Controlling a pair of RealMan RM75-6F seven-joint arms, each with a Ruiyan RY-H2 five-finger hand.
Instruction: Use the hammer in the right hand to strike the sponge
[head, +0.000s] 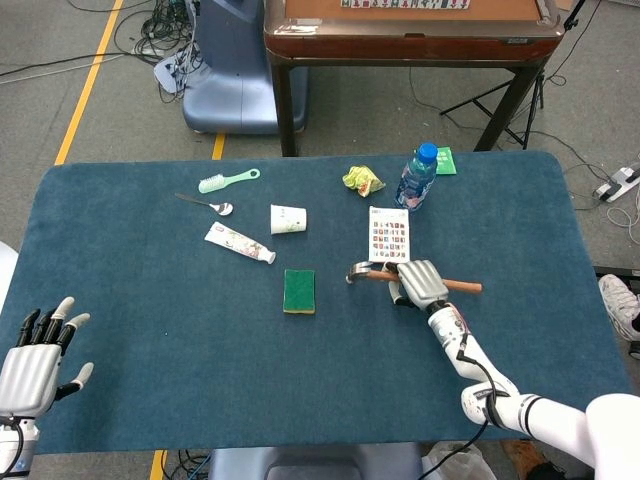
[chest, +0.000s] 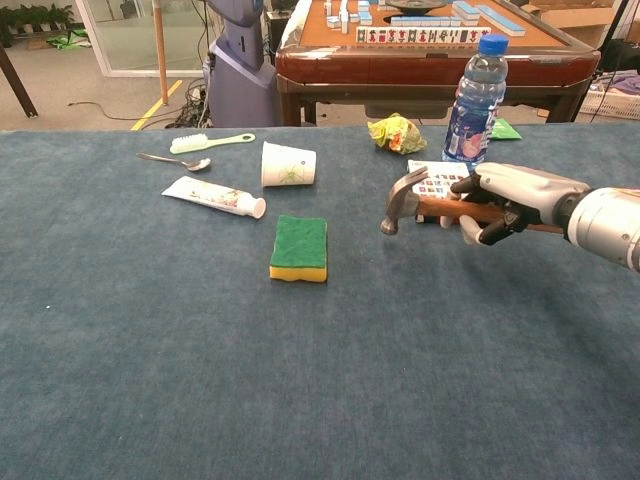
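Gripping the wooden handle of the hammer (chest: 432, 205), the right hand (chest: 505, 200) holds it clear of the blue bench (head: 150, 330), its fingers (chest: 478, 227) wrapped around the shaft and the metal head pointing left, with the claw end tipped up. To the left of the hammer head and apart from it, the sponge (chest: 300, 247) lies flat, green side up over a yellow layer. A printed card (head: 389, 236) sits just beyond the hand, and a water bottle (chest: 474, 100) stands farther back. At the near left corner, the left hand (head: 32, 362) rests with fingers spread, holding nothing
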